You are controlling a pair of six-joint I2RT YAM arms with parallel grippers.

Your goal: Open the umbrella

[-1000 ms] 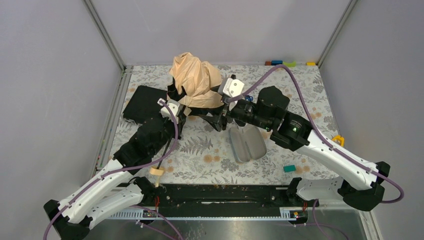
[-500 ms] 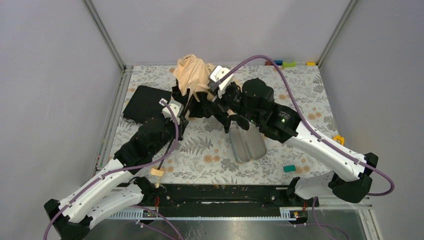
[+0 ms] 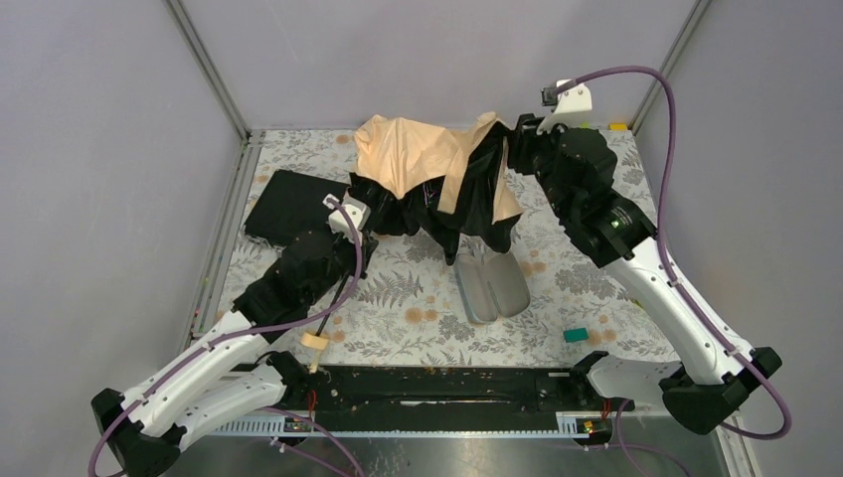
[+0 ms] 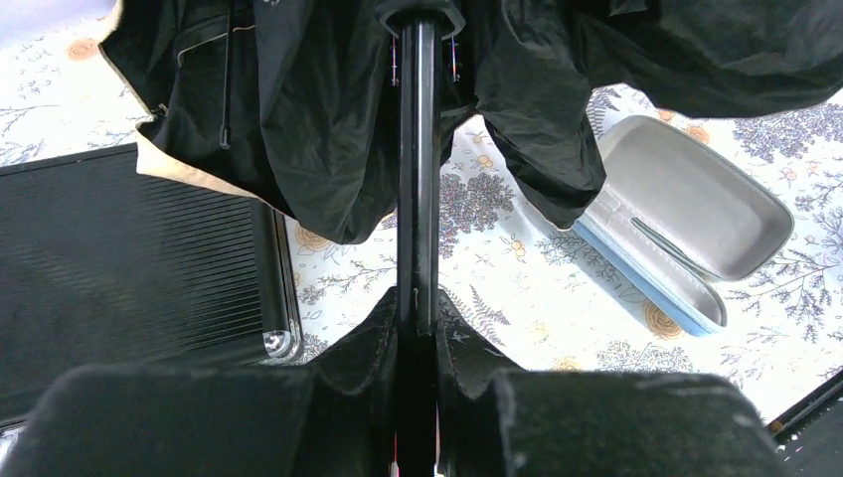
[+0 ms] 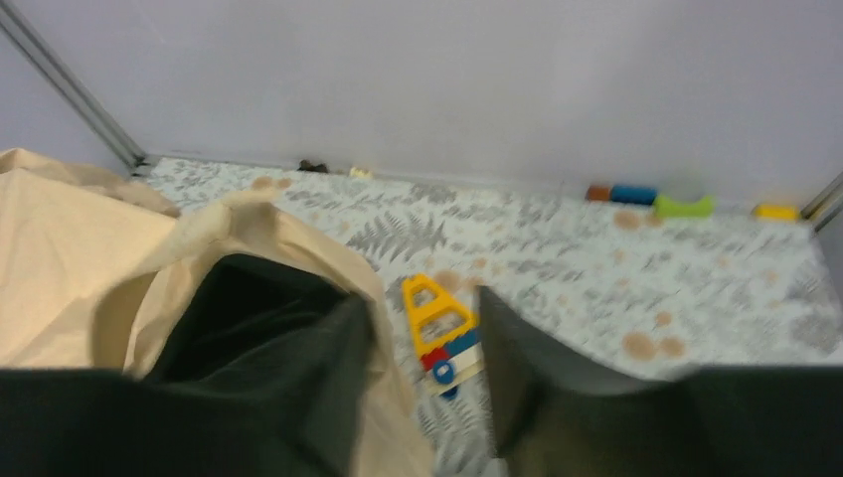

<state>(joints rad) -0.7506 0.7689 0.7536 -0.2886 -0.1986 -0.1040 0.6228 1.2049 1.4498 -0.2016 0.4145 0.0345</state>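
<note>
Black case (image 3: 288, 204), open grey glasses case (image 3: 490, 283), teal block (image 3: 575, 335).

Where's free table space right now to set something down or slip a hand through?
Front centre: bare tablecloth between the cream knob, the grey case and the teal block. Also the back-left corner, behind the black case. Crowded: mid-back, under and around the umbrella.

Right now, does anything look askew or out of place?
Yes: the umbrella is only half spread, its canopy lopsided and crumpled, with the black underside drooping by the open grey case.
</note>
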